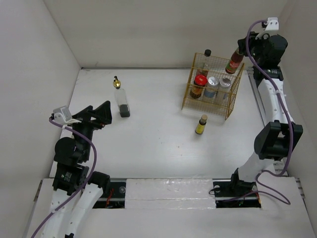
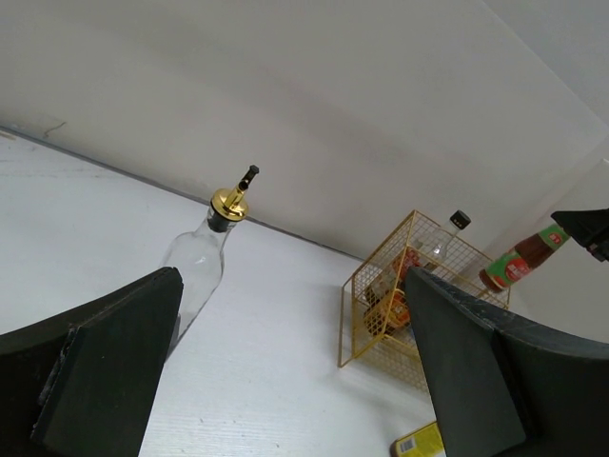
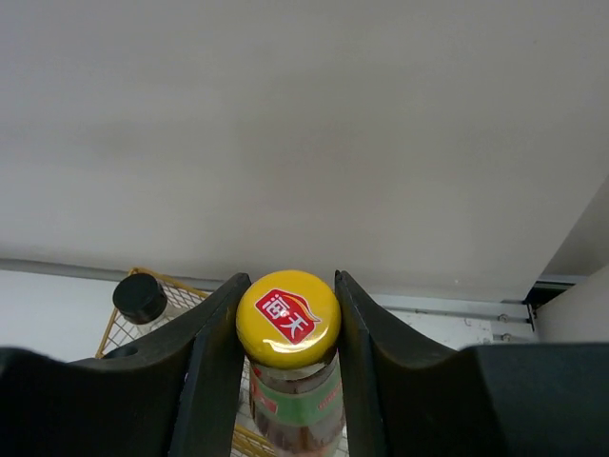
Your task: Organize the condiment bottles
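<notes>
In the top view, a wire rack (image 1: 218, 111) was seen at the far right of the table (image 1: 158, 148). A black-capped bottle (image 1: 206, 57), a red-capped jar (image 1: 199, 84) and two silver-lidded cans (image 1: 213, 87) were already stood inside it. A yellow-capped bottle (image 1: 234, 62) was held tilted above the rack's far right corner, gripped at its top by the right gripper (image 1: 241, 49). A small yellow bottle (image 1: 201, 125) was left standing just in front of the rack. A gold-topped clear bottle (image 1: 122, 101) stood well apart on the left, near the left gripper (image 1: 99, 114).

In the left wrist view, the left gripper (image 2: 300, 381) was shown spread wide with nothing between its fingers. The gold-topped clear bottle (image 2: 202, 267) stood ahead of it, upright and untouched.

In the right wrist view, the right gripper (image 3: 288, 297) was shown pressed against both sides of the yellow cap (image 3: 288, 319). The rack's rim (image 3: 114, 328) lay below.

The step in hand was judged to be the placing of the yellow-capped bottle into the rack. The next move would call for the bottle to be righted, lowered past the wire rim into a free space beside the cans, and only then released. Two bottles would then remain to be fetched.
</notes>
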`<state>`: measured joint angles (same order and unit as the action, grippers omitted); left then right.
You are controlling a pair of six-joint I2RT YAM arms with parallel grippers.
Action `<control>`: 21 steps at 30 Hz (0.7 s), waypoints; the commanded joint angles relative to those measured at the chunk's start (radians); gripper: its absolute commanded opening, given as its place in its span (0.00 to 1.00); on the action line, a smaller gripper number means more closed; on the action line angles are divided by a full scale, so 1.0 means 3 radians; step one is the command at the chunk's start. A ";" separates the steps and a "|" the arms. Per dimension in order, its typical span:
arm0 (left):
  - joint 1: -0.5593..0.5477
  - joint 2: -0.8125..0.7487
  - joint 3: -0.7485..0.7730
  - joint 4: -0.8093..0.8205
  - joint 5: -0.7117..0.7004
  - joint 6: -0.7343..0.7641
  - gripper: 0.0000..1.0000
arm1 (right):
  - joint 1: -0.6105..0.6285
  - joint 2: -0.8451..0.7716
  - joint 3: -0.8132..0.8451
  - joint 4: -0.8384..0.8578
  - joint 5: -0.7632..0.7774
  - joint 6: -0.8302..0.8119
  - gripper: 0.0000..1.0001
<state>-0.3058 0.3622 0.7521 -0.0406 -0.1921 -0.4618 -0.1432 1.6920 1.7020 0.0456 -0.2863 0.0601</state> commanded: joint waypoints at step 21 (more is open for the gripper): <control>0.0007 0.0076 -0.0022 0.0202 -0.0014 0.0010 1.00 | -0.0019 0.0143 0.0135 0.1039 0.0228 0.0050 0.19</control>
<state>-0.3058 0.3744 0.7521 -0.0349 -0.1921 -0.4618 -0.1436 1.7329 1.6829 0.1394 -0.2569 0.0647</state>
